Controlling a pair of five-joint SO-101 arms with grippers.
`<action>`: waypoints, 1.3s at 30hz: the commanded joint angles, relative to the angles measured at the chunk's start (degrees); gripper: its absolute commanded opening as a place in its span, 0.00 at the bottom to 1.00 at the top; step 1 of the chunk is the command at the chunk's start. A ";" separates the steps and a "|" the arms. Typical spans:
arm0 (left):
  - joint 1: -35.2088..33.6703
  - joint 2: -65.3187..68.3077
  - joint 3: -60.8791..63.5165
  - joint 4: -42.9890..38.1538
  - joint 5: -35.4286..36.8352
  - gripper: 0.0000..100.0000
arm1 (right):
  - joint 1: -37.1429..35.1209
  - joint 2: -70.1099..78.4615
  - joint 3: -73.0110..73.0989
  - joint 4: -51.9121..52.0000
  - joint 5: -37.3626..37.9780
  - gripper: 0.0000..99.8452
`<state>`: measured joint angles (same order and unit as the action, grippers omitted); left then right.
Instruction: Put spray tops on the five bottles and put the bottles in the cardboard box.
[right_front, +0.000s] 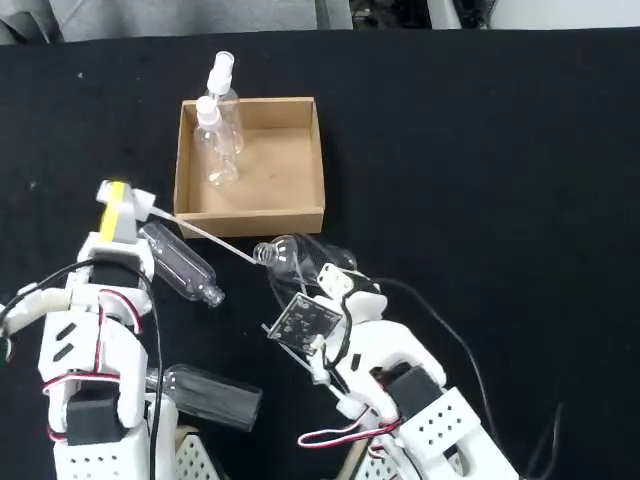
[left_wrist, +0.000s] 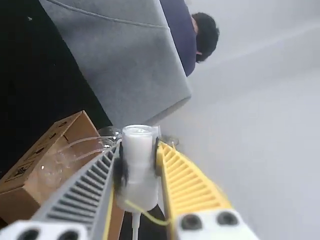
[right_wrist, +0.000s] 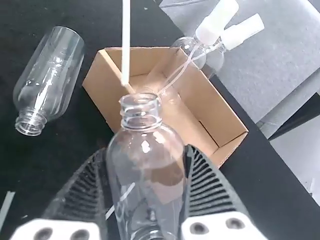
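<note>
Now left end effector (left_wrist: 138, 146) clamps the spray top (left_wrist: 136, 175), right end effector (right_wrist: 145, 150) clamps a bottle (right_wrist: 145, 172)

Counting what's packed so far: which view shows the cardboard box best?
The high view: the cardboard box shows whole from above, two topped bottles inside. The right wrist view gives it slanted; the left wrist view, one corner.

Clear glossy plastic bottle (right_wrist: 145, 165). Matt brown cardboard box (right_front: 250, 218), smooth faces. Smooth white plastic spray top (left_wrist: 137, 165). Black matt cloth counter (right_front: 480, 150).
</note>
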<state>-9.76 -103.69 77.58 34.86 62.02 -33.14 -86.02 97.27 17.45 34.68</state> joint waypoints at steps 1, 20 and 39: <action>1.36 -0.70 -0.92 -1.32 -1.32 0.03 | -0.97 -1.10 -0.13 0.18 0.62 0.01; 1.71 -0.35 -0.75 -1.23 -1.41 0.03 | -1.14 -1.10 -0.13 0.09 -2.11 0.01; 6.55 -0.70 5.67 -9.93 -3.08 0.03 | -1.14 -1.10 -0.13 0.35 -2.11 0.01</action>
<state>-3.87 -103.69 84.97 26.68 59.30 -33.32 -86.02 97.27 17.45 33.10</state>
